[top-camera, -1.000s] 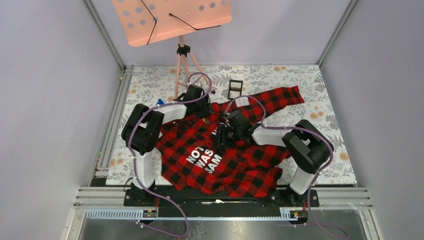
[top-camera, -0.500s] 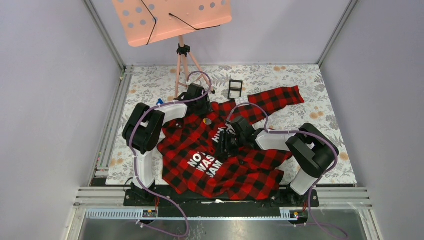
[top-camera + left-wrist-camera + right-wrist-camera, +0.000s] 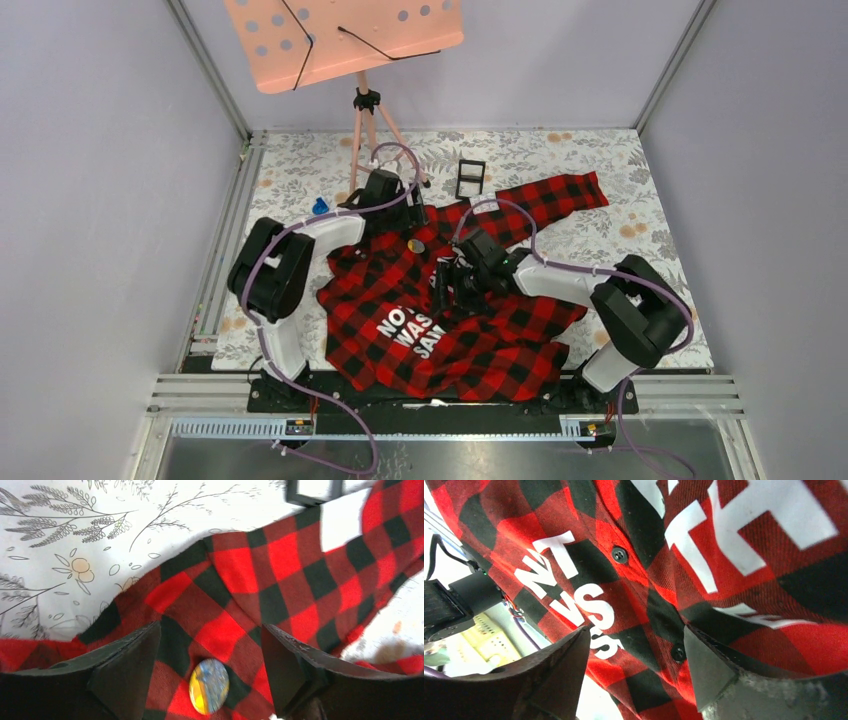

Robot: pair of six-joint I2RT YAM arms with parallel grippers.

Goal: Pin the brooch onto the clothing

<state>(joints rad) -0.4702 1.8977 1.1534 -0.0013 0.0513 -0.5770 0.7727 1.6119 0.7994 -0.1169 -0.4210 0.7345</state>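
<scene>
The brooch [image 3: 417, 244] lies flat on the red-and-black check shirt [image 3: 480, 340], near its collar end and above the white letters. In the left wrist view the brooch [image 3: 209, 686] shows as a small round badge, blue and yellow, resting on the shirt [image 3: 280, 580] between the fingers of the left gripper [image 3: 210, 645] and touching neither; the jaws stand apart. A second ago the badge was already in sight between the arms; now it is in plain sight from above. The left gripper [image 3: 405, 220] has risen a little, and its elbow has swung outward to the left, so the small blue object [image 3: 320, 207] beside it is uncovered. The right gripper [image 3: 445, 288] hangs over the middle of the shirt, jaws apart too, with the printed letters and two dark buttons of the shirt [image 3: 624, 605] in view past the right gripper [image 3: 636, 635]. The shirt has slid a little nearer the arm bases, its lettering lower than before. The black square frame [image 3: 470, 178] and the pink music stand [image 3: 345, 40] stand unmoved beyond the shirt.
</scene>
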